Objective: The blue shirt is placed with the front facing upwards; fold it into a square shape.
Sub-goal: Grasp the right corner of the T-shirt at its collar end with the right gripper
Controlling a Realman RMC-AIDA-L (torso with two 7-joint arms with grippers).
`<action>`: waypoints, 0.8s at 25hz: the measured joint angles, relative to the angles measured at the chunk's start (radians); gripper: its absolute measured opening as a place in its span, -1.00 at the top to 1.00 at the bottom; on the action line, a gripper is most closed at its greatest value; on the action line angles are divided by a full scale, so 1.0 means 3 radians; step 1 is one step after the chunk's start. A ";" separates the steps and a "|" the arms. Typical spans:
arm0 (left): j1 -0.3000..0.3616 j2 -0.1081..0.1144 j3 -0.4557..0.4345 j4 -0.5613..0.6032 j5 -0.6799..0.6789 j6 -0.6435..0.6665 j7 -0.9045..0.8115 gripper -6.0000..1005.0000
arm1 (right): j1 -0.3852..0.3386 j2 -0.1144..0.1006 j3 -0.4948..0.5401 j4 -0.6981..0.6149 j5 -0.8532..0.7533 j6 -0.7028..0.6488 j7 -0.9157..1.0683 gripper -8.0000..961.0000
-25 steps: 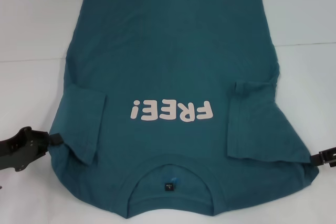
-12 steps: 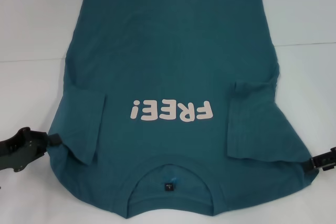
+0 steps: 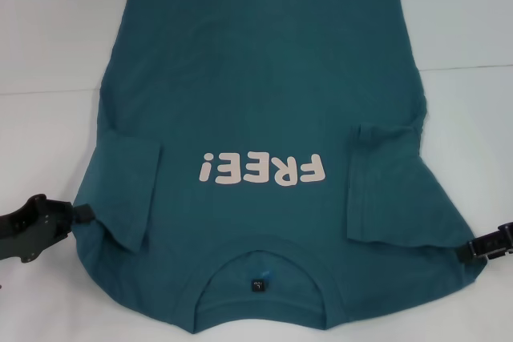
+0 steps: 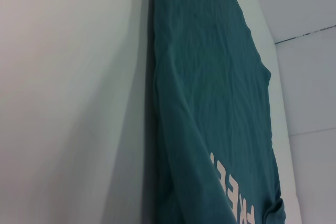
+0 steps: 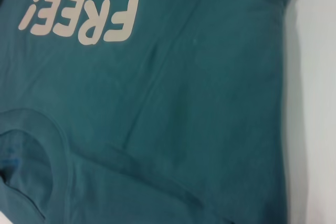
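Note:
The blue shirt (image 3: 256, 94) lies flat on the white table, front up, its "FREE!" print (image 3: 262, 168) upside down to me and its collar (image 3: 260, 262) nearest me. Both short sleeves are folded in over the body, one at the left (image 3: 128, 190) and one at the right (image 3: 385, 190). My left gripper (image 3: 82, 214) touches the shirt's left shoulder edge. My right gripper (image 3: 466, 252) touches the right shoulder edge. The left wrist view looks along the shirt's side (image 4: 210, 93); the right wrist view shows the chest (image 5: 210, 103) and print (image 5: 84, 19).
The white table (image 3: 48, 54) surrounds the shirt on the left, right and far sides. A thin seam (image 3: 473, 66) crosses the table at the right. The shirt's collar end reaches the near edge of the head view.
My right gripper has moved inward and toward me, up to the shirt's right shoulder edge. The left gripper and the shirt have stayed put.

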 joint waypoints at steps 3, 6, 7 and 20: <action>0.0000 0.0000 0.0000 -0.0003 0.0000 0.0000 -0.0003 0.92 | 0.0008 0.0017 -0.0036 0.0000 0.0000 0.0023 0.0004 -0.59; 0.0000 0.0000 0.0000 -0.0004 0.0000 0.0000 -0.0004 0.92 | 0.0024 0.0029 -0.0056 0.0002 0.0000 0.0035 0.0009 -0.59; 0.0000 0.0000 0.0000 -0.0005 0.0000 -0.0001 -0.0004 0.92 | 0.0031 0.0031 -0.0066 0.0004 -0.0001 0.0038 0.0015 -0.59; 0.0003 0.0000 0.0000 -0.0005 0.0000 -0.0006 -0.0009 0.92 | 0.0169 0.0036 -0.0251 0.0206 0.0003 0.0185 0.0075 -0.57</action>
